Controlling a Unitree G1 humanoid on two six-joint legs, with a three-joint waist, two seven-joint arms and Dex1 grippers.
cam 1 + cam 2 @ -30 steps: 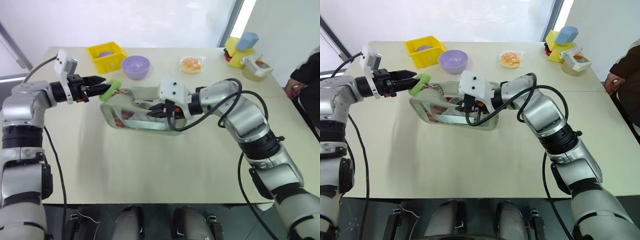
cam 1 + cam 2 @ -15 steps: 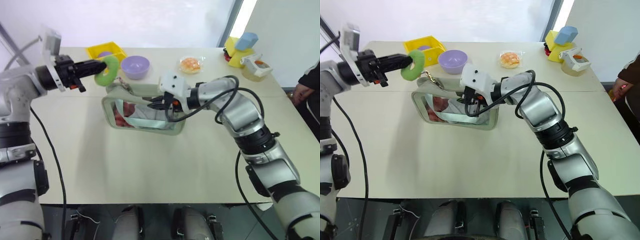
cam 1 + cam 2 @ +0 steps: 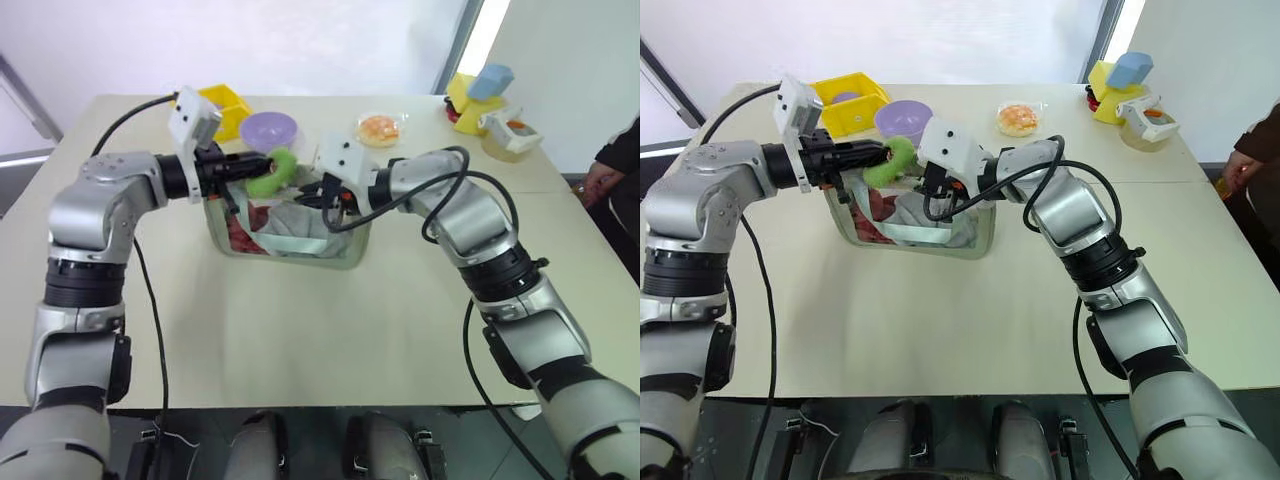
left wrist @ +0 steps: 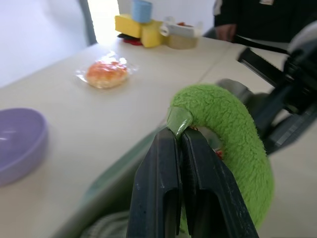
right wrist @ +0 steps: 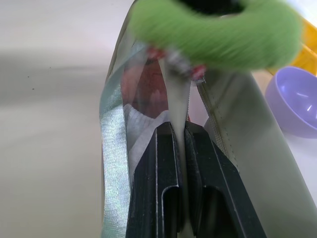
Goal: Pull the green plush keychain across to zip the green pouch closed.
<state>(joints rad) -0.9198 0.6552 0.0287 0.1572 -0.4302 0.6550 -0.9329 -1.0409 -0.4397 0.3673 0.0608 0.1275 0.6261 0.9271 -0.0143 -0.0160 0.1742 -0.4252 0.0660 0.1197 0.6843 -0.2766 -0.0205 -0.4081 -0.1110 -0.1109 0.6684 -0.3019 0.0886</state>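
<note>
The left tool [image 3: 252,165] was closed, its two black fingers [image 4: 168,198] pressed together on the tab of the green plush keychain [image 3: 272,172]. In the left wrist view the fingertips pinched a small green loop at the edge of the plush ring, and the ring itself hung just beside the fingers. The keychain was above the top edge of the green pouch [image 3: 300,240], roughly midway along its length.

The right tool [image 3: 937,190] was also closed. In the right wrist view its fingers [image 5: 158,193] clamped a pale mint-green strip of the pouch's top edge, directly below the keychain. The two tools faced each other close together near the middle of the pouch, with the keychain between them.

The pouch stood upright on the bench [image 3: 300,340], toward the far half of the surface and left of centre. Red and white contents showed through its clear side.

Behind the pouch, near the far edge of the bench, stood a purple bowl [image 3: 268,128] and a yellow bin [image 3: 226,103]. A wrapped bun [image 3: 379,129] lay further right along the same edge. At the far right corner sat yellow and blue blocks [image 3: 476,92] and a clear container [image 3: 511,135]. A person's hand [image 3: 600,182] was visible beyond the right edge.
</note>
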